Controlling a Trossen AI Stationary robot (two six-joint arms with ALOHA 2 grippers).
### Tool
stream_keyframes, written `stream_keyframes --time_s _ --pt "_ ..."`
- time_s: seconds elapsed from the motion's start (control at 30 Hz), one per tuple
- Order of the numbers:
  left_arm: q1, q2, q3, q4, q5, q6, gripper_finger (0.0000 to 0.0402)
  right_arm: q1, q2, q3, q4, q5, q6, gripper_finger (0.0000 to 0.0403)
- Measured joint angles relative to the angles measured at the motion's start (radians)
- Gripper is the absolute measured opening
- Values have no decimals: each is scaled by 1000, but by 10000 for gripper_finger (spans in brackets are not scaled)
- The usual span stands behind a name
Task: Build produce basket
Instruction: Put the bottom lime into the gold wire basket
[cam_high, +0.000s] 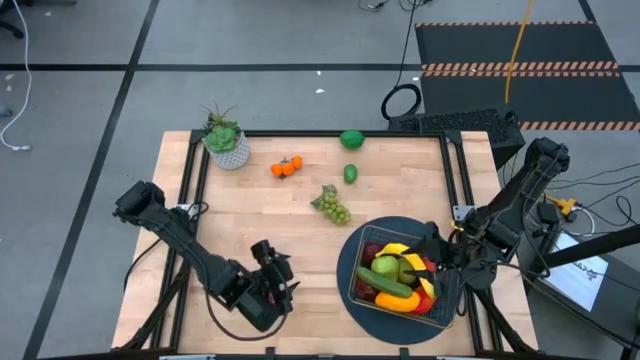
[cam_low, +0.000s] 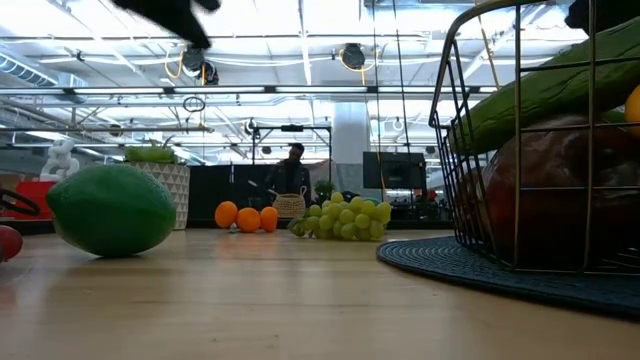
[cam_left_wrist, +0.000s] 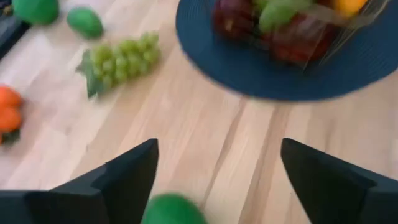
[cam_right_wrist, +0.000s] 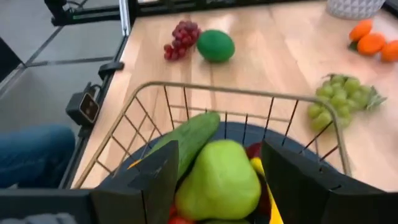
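Note:
The wire basket (cam_high: 358, 262) stands on a round dark blue mat (cam_high: 352, 308) at the near right. It is heaped with produce, with a green pear (cam_right_wrist: 217, 180) and a cucumber (cam_right_wrist: 186, 140) on top. My right gripper (cam_high: 432, 265) hangs open over the basket's right side. Its fingers (cam_right_wrist: 292, 180) stand on either side of the pear, and no touch shows. My left gripper (cam_high: 272, 262) is open near the table's front edge. It is above a big green lime (cam_left_wrist: 174, 211) that lies on the wood, with no touch showing there either. In the high view the arm hides this lime.
Red grapes (cam_right_wrist: 181, 31) lie beside the big lime (cam_right_wrist: 216, 45). Green grapes (cam_high: 332, 205) sit mid-table. Three oranges (cam_high: 286, 167), a small lime (cam_high: 351, 173) and a larger one (cam_high: 351, 139) lie farther back. A potted plant (cam_high: 226, 140) stands at the far left corner.

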Motion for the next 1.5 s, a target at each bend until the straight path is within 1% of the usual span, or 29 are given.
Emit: stream_keyframes --time_s 0.13,0.2,0.37,0.53,0.7,0.9,1.03,1.17,1.33,1.4,1.5 --pt "-7 44 0 -43 29 -100 387 2 0 0 13 25 -25 219" --pt "-11 68 0 -75 52 -154 396 2 0 0 15 25 -27 219" --pt "-12 111 0 -173 129 -324 391 2 0 0 15 25 -28 219" --pt "-3 134 0 -245 151 -480 391 2 1 0 15 25 -31 219" --pt "23 143 0 -299 207 -623 391 2 0 0 18 28 -32 219" --pt "64 153 -1 -308 281 -709 390 2 1 0 28 28 -30 219" --pt "85 151 -1 -312 300 -757 390 2 2 0 40 27 -32 219" --pt "97 151 -1 -309 331 -772 390 2 2 0 47 26 -34 219" --pt "102 151 -39 -300 371 -814 390 2 2 0 47 25 -35 219" --pt "102 151 -65 -265 392 -821 390 2 2 0 47 25 -35 219" --pt "102 151 -107 -172 396 -815 390 2 2 0 47 25 -35 219"
